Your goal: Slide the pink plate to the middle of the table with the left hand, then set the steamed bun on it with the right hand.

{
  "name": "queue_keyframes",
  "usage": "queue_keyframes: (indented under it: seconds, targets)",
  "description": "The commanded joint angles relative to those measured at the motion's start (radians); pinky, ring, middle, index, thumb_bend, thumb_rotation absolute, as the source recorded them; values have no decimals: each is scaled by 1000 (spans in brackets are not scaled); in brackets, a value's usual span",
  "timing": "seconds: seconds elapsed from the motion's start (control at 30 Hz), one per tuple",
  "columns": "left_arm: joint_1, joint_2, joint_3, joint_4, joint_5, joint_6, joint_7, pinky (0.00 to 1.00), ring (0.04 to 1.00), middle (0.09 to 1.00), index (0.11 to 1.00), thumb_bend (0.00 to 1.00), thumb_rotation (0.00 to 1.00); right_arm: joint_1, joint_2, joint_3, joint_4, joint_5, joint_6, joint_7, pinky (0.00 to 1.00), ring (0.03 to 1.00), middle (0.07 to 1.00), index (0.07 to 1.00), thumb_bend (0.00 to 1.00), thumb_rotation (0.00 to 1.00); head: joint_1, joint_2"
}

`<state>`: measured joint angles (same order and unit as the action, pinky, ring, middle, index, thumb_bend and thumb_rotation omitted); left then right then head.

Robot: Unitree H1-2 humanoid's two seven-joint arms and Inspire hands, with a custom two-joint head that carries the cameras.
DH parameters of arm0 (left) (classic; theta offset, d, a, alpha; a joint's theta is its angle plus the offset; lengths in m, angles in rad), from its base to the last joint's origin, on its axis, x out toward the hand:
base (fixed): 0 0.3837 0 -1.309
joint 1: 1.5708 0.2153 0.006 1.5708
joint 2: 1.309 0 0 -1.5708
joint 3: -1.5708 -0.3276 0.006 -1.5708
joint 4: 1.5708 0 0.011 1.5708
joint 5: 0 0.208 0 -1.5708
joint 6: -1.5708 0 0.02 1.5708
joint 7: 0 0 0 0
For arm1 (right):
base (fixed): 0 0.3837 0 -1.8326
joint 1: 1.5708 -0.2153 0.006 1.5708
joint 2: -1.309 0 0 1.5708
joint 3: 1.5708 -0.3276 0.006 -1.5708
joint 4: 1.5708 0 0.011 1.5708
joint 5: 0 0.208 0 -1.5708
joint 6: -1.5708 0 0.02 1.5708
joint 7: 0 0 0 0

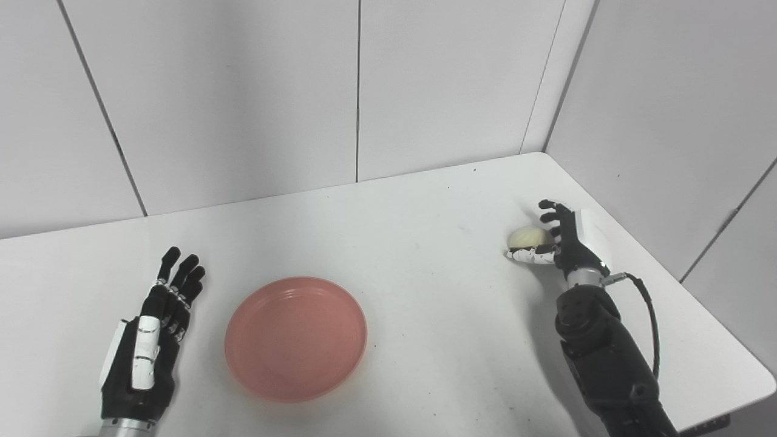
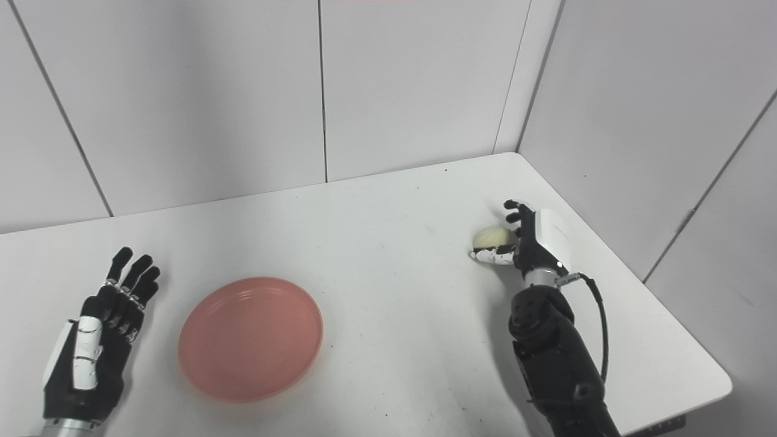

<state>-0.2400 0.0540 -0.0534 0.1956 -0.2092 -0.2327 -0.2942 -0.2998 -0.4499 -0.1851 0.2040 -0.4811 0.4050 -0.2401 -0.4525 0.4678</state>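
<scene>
White table (image 1: 425, 200) carries the pink plate (image 1: 295, 338) near its middle beside the left hand (image 1: 149, 349), fingers spread and empty, while the right hand (image 1: 555, 240) cups the steamed bun (image 1: 529, 236), probably soft, light, best cradled gently around its sides.

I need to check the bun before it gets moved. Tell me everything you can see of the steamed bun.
The steamed bun is small, round and domed, pale cream-white with a smooth, matte, dough-like surface. It looks whole and undented. It sits low at the table, toward the right side and well apart from the pink plate. The right hand is at it: the thumb runs along its near side and the dark fingers curl at its far right. Whether it is lifted off the table cannot be told.
</scene>
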Motion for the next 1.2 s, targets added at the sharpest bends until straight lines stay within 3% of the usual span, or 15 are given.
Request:
queue_keyframes:
  seconds: [0.0, 0.3, 0.5, 0.7, 0.8, 0.93, 1.03, 1.1, 1.17]
  targets:
    - [12, 3, -1, 11, 0, -28, -10, 999, 963, 959, 963, 606, 953, -13, -9, -10, -9, 4, 3, -21, 163, 253, 476, 656, 560, 0, 1, 1]
    - [14, 4, -6, 7, 21, -31, 1, 971, 952, 951, 957, 630, 946, -4, -24, 1, -25, -8, 30, -12, 98, 158, 469, 508, 536, 0, 5, 7]
    - [8, 1, -6, 15, 20, -42, -8, 972, 953, 954, 960, 639, 946, 0, -26, 8, -51, -11, 54, 1, 97, 156, 470, 484, 526, 0, 10, 8]
    - [14, -1, -7, 0, 32, -37, 5, 956, 946, 950, 955, 613, 948, 6, -41, 28, -59, 5, 12, 26, 148, 219, 471, 484, 525, 0, 19, 10]
    - [16, -3, -8, -9, 34, -32, 7, 961, 951, 956, 961, 598, 953, 9, -44, 30, -52, 30, -43, 31, 163, 228, 471, 481, 525, 0, 28, 13]
    - [13, -11, -8, -6, 46, -32, 16, 933, 937, 943, 950, 605, 948, 9, -33, 29, -79, 63, -78, 41, 158, 219, 470, 478, 525, 0, 40, 16]
    - [11, -14, -11, -2, 44, -35, 16, 946, 944, 946, 955, 634, 920, 7, -23, 37, -95, 73, -98, 39, 180, 238, 394, 488, 516, 0, 42, 16]
    - [11, -17, -13, 1, 50, -44, 18, 937, 940, 942, 953, 618, 921, 6, -6, 48, -128, 76, -109, 39, 224, 293, 413, 492, 519, 0, 54, 19]
    - [8, -18, -15, 9, 52, -53, 18, 926, 935, 938, 949, 623, 916, 8, 7, 74, -170, 57, -97, 42, 219, 287, 422, 491, 520, 0, 54, 22]
